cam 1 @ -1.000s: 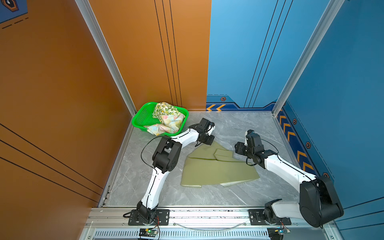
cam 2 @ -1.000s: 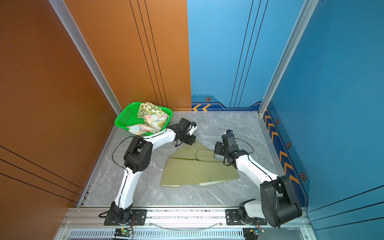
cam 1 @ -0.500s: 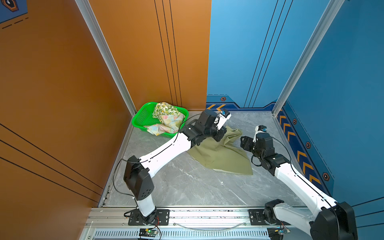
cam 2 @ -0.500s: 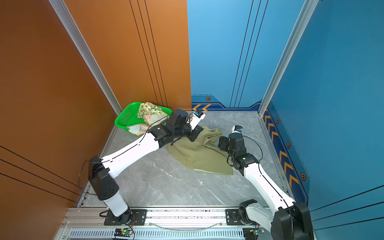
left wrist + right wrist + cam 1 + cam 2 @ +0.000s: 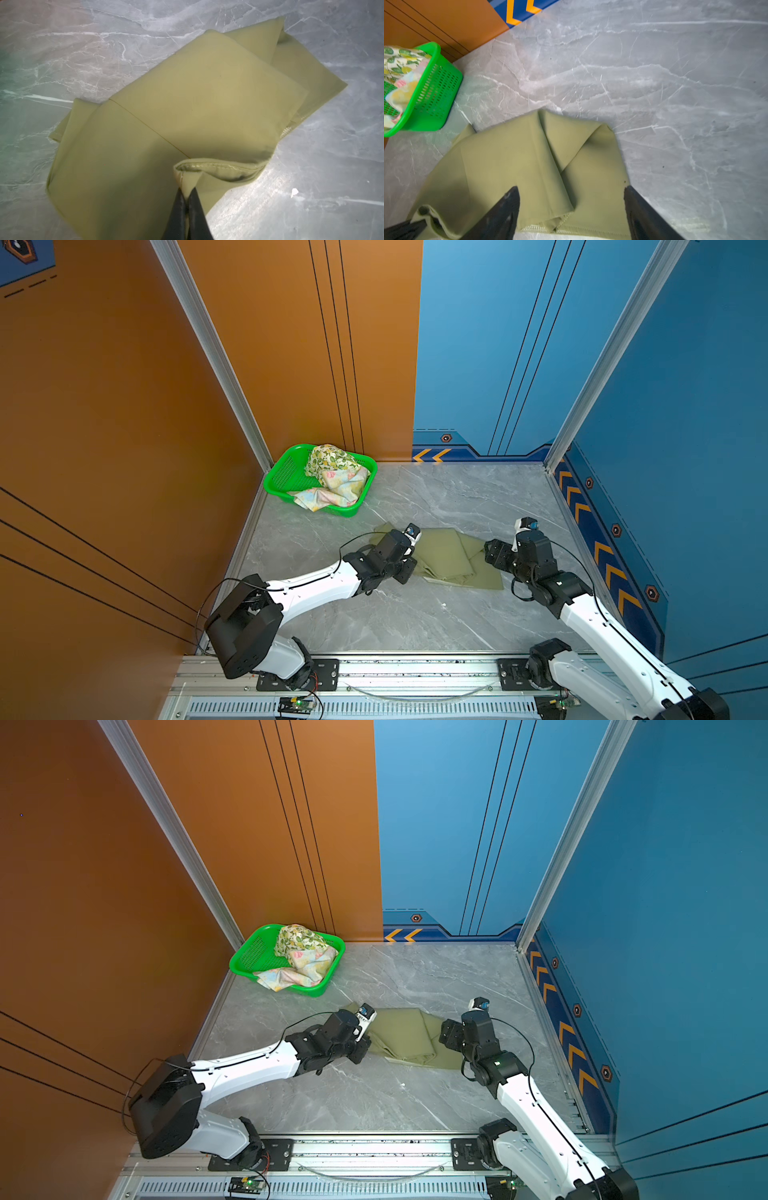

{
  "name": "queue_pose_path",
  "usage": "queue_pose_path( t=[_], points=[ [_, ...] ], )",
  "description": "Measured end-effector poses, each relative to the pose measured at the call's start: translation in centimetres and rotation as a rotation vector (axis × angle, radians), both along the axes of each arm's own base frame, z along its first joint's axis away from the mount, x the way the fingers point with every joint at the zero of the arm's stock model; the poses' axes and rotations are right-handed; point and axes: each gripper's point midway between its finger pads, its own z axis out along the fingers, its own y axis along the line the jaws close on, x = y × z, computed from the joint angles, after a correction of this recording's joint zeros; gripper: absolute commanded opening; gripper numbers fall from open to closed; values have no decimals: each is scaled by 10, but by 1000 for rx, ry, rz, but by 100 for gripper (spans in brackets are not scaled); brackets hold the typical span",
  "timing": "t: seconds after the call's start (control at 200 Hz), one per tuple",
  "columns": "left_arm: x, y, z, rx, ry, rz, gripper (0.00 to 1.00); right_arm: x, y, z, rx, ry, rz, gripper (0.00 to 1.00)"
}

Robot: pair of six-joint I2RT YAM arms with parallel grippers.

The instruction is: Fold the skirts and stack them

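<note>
The olive-green skirt (image 5: 446,556) (image 5: 403,1031) lies folded in loose layers on the marble floor. My left gripper (image 5: 186,190) (image 5: 407,570) is shut on its hemmed corner (image 5: 218,166) at the cloth's left edge. At the cloth's right edge my right gripper (image 5: 571,188) (image 5: 492,551) stands open just above the skirt (image 5: 519,162), gripping nothing. The lemon-print skirt (image 5: 328,456) (image 5: 396,60) and the pastel flowered skirt (image 5: 340,489) (image 5: 402,93) lie crumpled in the green basket (image 5: 278,477).
The green basket (image 5: 245,957) (image 5: 436,93) stands in the far left corner against the orange wall. Blue walls close the back and right. An aluminium rail (image 5: 415,668) with both arm bases runs along the front edge. Bare marble floor (image 5: 395,622) lies in front of the skirt.
My left gripper has drawn the olive skirt's corner from the far middle toward the front, and the cloth now lies folded flat. The right gripper's jaws have spread wider apart.
</note>
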Motion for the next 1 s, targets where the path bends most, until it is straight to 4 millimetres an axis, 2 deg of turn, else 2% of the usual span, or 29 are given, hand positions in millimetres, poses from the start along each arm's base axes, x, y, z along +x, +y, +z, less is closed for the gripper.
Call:
queue_pose_path(
  t=[0.145,0.305,0.391,0.516,0.621,0.706,0.816,1.001],
  points=[
    [16,2,11,-81,-19,86,0,-19,13,-23,9,93,46,78],
    [35,9,27,-139,-16,194,0,-33,27,-32,0,129,116,77],
    [46,3,51,-181,-25,232,0,-41,33,-33,-9,102,164,78],
    [61,-5,99,-265,-58,281,0,-45,36,-35,0,45,192,78],
    [67,-6,123,-308,-66,318,0,-42,42,-40,-11,35,215,78],
    [68,-4,125,-310,-55,338,0,-37,50,-46,-29,40,246,79],
    [67,-1,115,-284,-25,361,0,-31,59,-52,-41,39,274,79],
    [64,5,103,-247,5,386,0,-29,78,-51,-43,6,335,79]
  ],
)
